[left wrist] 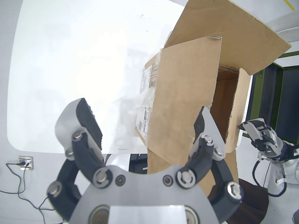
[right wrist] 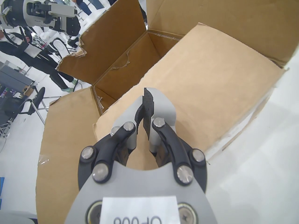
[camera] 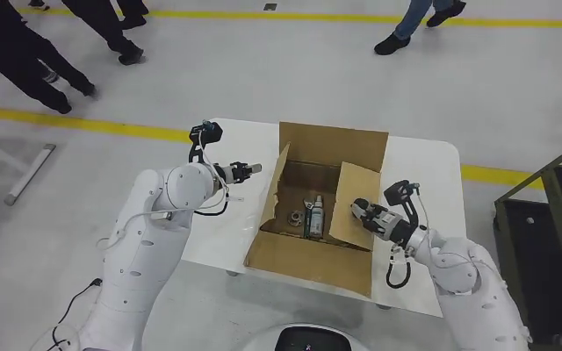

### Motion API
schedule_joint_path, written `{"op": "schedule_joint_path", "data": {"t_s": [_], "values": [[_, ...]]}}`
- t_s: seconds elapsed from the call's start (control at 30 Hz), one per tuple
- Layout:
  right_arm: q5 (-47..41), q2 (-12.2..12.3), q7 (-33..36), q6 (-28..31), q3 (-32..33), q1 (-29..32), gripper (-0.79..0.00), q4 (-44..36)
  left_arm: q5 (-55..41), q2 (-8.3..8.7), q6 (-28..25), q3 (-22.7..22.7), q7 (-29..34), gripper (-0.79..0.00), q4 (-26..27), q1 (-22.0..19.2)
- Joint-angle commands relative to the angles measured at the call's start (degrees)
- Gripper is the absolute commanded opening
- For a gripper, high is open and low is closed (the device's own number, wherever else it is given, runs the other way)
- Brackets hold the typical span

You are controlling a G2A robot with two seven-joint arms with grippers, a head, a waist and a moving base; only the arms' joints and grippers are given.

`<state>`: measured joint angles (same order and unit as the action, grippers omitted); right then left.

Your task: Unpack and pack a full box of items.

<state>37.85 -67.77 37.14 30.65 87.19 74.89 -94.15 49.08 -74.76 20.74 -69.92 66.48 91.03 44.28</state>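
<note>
One box separates left gripper from right gripper.

Top view: items on box floor too small for me to name; one looks bottle-like. Right flap leans inward, covers floor beneath it. Right wrist view: same flap hides box floor from me. Left wrist view: left flap blocks interior; side labels unreadable; box base hidden behind left gripper.

Bright, even light; fisheye-warped edges
</note>
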Motion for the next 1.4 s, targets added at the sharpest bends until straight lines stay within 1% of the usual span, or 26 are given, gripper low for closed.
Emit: {"op": "schedule_joint_path", "data": {"t_s": [0.0,0.03,0.07,0.1,0.23,0.37,0.43,0.5,0.83,0.87,0.93,1.03,1.1,1.2,1.37], "values": [[0.2,0.1,0.2,-1.1,-0.4,-0.3,-0.785,-0.2,0.0,0.00,0.0,0.0,0.0,-0.185,0.0,0.0],[0.0,0.1,0.4,-1.6,-0.6,-0.2,-0.785,-0.1,-0.2,0.01,-1.2,0.4,-0.8,-0.643,-0.1,0.8],[0.0,0.1,0.4,-1.9,-0.7,-0.3,-0.785,-0.2,0.0,0.07,-3.2,0.8,-1.2,-0.763,-0.1,1.2],[-0.1,0.2,0.5,-2.0,-0.8,-0.3,-0.785,-0.3,0.4,0.15,-5.0,1.2,-1.6,-0.785,-0.2,1.6],[-0.7,0.4,0.4,-2.4,-0.4,0.0,-0.785,-0.9,-0.4,0.30,-11.7,2.8,-1.4,-0.785,-1.4,2.5],[-1.6,0.7,-0.3,-2.2,0.3,0.8,-0.785,-1.9,0.0,0.54,-21.3,4.9,-3.3,-0.785,-2.1,3.7],[-1.9,0.8,-0.6,-2.1,0.6,1.1,-0.785,-2.2,2.7,0.80,-24.8,5.5,-5.0,-0.785,-2.1,4.1],[-2.1,1.0,-0.7,-2.0,0.8,1.3,-0.785,-2.5,7.7,1.12,-27.7,6.7,-6.4,-0.785,-1.8,4.7],[-2.8,1.4,-0.5,-2.0,-0.3,1.3,-0.785,-1.7,7.7,1.12,-27.7,6.7,-6.4,-0.785,-1.8,4.7],[-2.9,1.5,-0.4,-2.1,-0.4,1.3,-0.785,-1.6,7.6,1.13,-28.1,6.7,-8.0,-0.785,-1.4,5.2],[-2.9,1.5,-0.2,-2.2,-0.7,1.3,-0.785,-1.3,8.6,1.25,-30.7,7.1,-10.1,-0.785,-0.4,5.6],[-2.5,1.7,0.4,-3.2,-0.7,1.3,-0.785,-0.6,11.4,1.34,-35.0,8.7,-13.0,-0.785,1.5,5.6],[-2.3,1.8,0.6,-4.1,-0.8,1.2,-0.785,-0.4,13.8,1.34,-37.2,10.1,-14.7,-0.785,1.9,5.4],[-2.1,1.9,0.7,-5.7,-1.0,1.1,-0.785,-0.3,14.6,1.08,-39.1,11.8,-17.2,-0.785,1.0,4.8],[-1.5,2.0,0.7,-7.8,-1.7,0.9,-0.785,-0.4,15.8,0.47,-41.0,14.9,-19.6,-0.785,-2.6,3.0]]}}
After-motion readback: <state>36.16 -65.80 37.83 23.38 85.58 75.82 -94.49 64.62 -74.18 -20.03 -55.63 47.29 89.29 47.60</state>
